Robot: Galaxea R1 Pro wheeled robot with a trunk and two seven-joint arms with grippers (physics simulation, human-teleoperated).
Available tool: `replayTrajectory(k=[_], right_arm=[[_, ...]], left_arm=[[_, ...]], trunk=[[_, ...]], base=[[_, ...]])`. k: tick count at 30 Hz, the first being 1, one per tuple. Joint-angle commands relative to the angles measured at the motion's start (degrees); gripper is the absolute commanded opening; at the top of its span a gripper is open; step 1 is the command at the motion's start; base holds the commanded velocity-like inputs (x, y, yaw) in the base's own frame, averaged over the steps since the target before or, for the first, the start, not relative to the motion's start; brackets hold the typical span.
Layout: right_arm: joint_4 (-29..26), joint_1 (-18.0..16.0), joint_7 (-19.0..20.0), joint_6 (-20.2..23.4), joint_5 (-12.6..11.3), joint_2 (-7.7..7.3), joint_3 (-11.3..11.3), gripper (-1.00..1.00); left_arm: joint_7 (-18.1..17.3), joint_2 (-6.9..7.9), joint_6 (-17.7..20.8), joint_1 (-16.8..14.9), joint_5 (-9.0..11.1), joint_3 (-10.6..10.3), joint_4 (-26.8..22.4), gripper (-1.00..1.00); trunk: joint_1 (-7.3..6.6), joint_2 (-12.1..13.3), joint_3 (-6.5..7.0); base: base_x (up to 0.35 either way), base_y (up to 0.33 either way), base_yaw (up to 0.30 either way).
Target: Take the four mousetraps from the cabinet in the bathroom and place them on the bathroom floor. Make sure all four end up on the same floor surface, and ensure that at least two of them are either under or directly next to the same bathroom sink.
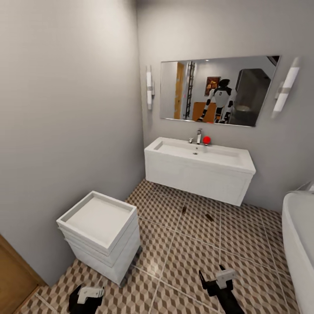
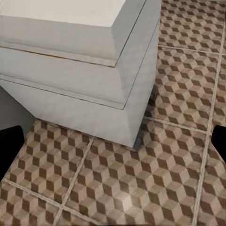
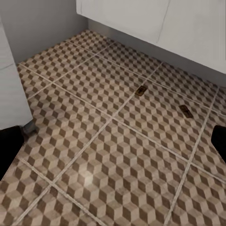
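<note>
Two mousetraps lie on the cube-patterned bathroom floor [image 1: 196, 257] just in front of the white bathroom sink [image 1: 200, 153]: one [image 1: 184, 209] [image 3: 140, 91] and another [image 1: 209, 217] [image 3: 185, 110] to its right. My left gripper [image 1: 85, 297] [image 2: 113, 146] hangs low beside a white drawer unit, open and empty. Near the picture's lower edge, my right gripper [image 1: 214, 280] [image 3: 113, 141] is open too, well short of the traps. An orange-tan cabinet [image 1: 201, 111] shows as a reflection in the mirror, behind the robot.
A white drawer unit on castors [image 1: 102, 237] [image 2: 80, 70] stands at the left wall. A white bathtub rim [image 1: 301, 244] runs along the right. A small red object [image 1: 206, 140] sits by the chrome faucet [image 1: 199, 136]. A tan wooden panel [image 1: 13, 279] fills the lower left corner.
</note>
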Motion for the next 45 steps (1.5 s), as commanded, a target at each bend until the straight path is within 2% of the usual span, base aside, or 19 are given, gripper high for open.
replayTrajectory(k=[1,45], right_arm=[[0.03,-0.04,0.05,-0.17,-0.20,-0.03,0.34,1.00],[0.03,-0.04,0.02,-0.17,-0.20,0.06,0.34,1.00]], left_arm=[[0.29,-0.05,-0.28,-0.11,0.13,-0.49,0.19,1.00],[0.29,-0.07,-0.26,-0.09,0.13,-0.49,0.20,1.00]], trunk=[[0.04,-0.13,-0.13],[0.04,-0.13,-0.13]], base=[[0.000,0.000,0.241],[0.000,0.000,0.251]])
